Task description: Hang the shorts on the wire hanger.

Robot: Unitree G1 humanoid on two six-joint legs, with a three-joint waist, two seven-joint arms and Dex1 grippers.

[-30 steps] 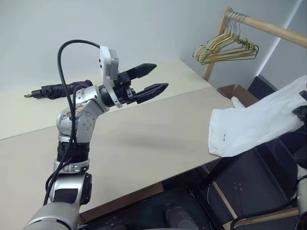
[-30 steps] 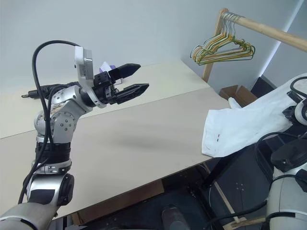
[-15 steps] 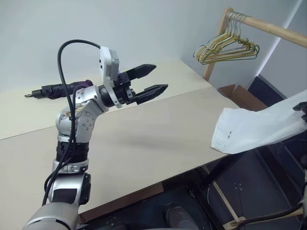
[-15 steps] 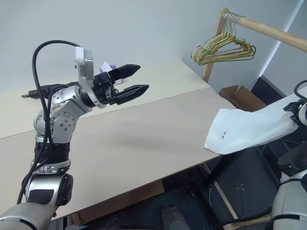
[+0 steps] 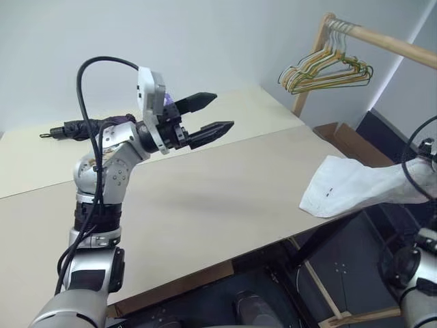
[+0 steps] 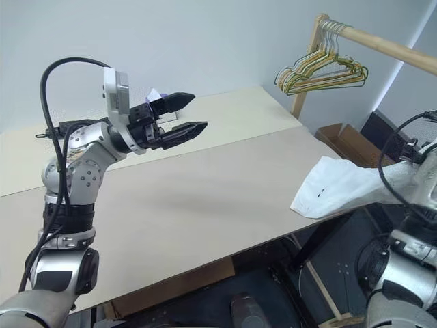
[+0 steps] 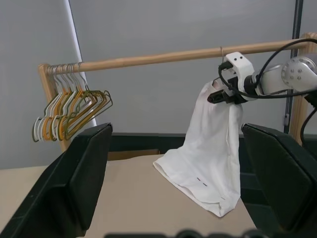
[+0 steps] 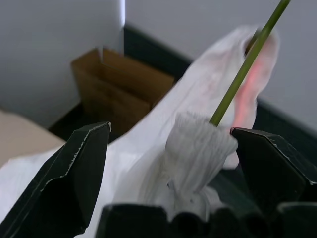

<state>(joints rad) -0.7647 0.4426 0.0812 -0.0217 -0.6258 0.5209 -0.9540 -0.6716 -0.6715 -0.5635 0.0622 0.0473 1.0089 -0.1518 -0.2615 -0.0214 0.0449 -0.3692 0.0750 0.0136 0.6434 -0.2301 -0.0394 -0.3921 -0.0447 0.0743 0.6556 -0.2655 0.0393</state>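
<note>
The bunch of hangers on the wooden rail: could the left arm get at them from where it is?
Probably not without moving closer: the left end effector hangs over the table, and the hangers lie beyond its far corner.

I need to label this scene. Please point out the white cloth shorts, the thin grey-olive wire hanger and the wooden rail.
white cloth shorts [image 7: 208,148], left wrist view, leg.
thin grey-olive wire hanger [image 8: 245,64], right wrist view, wire.
wooden rail [image 7: 163,57], left wrist view, middle.

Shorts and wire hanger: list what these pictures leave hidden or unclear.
- The wire hanger: right wrist view shows one thin rod entering the shorts; cloth hides its frame.
- Hook: left wrist view, only a thin wire at the wooden rail; too small to judge.
- Shorts' far end: left eye view, cut off by the frame edge.
- Right gripper: open in its wrist view; whether it touches the waistband is unclear.
</note>
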